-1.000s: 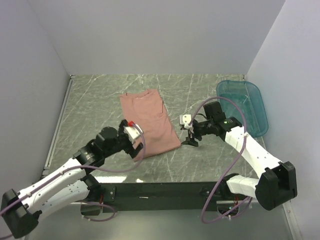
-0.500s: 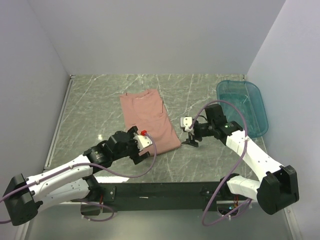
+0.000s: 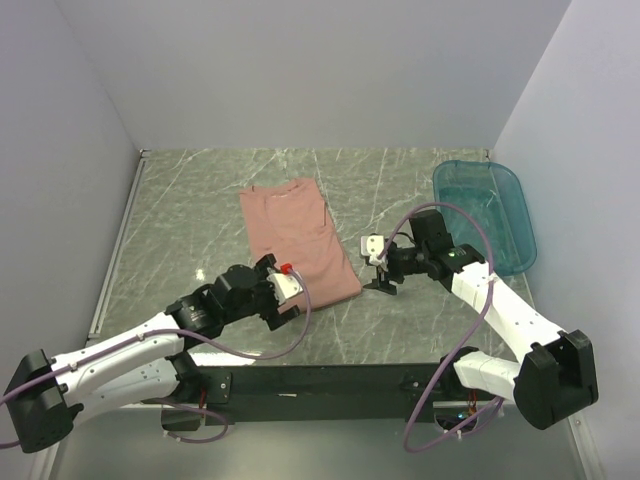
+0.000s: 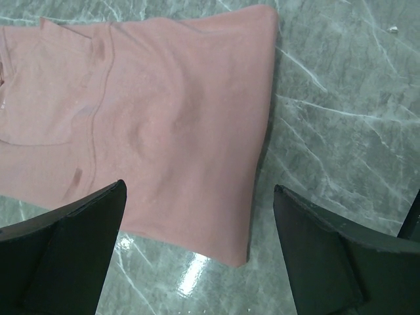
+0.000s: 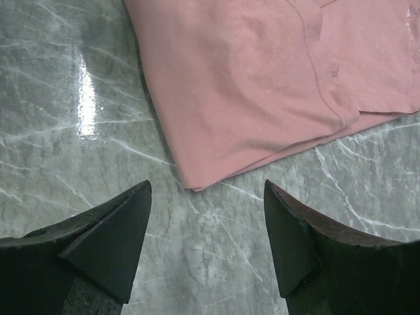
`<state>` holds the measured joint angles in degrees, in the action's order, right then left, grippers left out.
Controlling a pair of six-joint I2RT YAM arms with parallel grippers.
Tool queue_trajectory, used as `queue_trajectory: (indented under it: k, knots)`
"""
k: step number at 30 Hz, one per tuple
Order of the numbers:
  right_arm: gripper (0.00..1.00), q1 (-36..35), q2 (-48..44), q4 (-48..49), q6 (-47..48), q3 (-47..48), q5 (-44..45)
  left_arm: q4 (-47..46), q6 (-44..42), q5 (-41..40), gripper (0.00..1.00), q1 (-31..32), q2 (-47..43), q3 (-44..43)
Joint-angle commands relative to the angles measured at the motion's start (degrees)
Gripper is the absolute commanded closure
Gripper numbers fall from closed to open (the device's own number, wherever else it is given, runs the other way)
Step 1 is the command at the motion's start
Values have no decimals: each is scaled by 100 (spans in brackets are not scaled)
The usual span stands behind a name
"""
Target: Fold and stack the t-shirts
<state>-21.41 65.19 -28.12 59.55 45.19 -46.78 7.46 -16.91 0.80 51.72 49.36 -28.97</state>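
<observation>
Top external: dusty-pink t-shirt (image 3: 297,238) lies folded flat.

you have nothing to read here: the pink t-shirt (image 3: 297,238) lies folded with plain cloth up (a couple of faint darker smudges show on it in the left wrist view, but no letters can be made out), and the teal tub (image 3: 505,205) carries no legible mark.

Open tabletop (image 3: 190,215) lies on every side of the folded t-shirt (image 3: 295,240); the teal tub (image 3: 492,215) stands far right, well apart
</observation>
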Motion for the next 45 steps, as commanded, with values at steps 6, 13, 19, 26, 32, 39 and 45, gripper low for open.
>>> queue_trajectory:
  k: [6,13,19,26,32,39,45]
  knots:
    - [24,-21,-76,175,110,-72,29,-368,-365,-18,3,470,12,251]
    - [24,-21,-111,175,153,-89,38,-456,-595,-62,3,953,99,410]
    - [24,-21,-129,175,171,-98,3,-465,-594,-62,4,1146,354,383]
    - [24,-21,-138,184,189,-107,11,-465,-621,-62,4,1270,425,401]
    - [24,-21,-120,175,189,-98,11,-483,-630,-62,3,1375,486,427]
    - [24,-21,-120,166,232,-124,20,-518,-665,-264,3,1569,732,427]
    - [24,-30,-85,131,399,-160,-32,-641,-735,-308,3,1630,803,506]
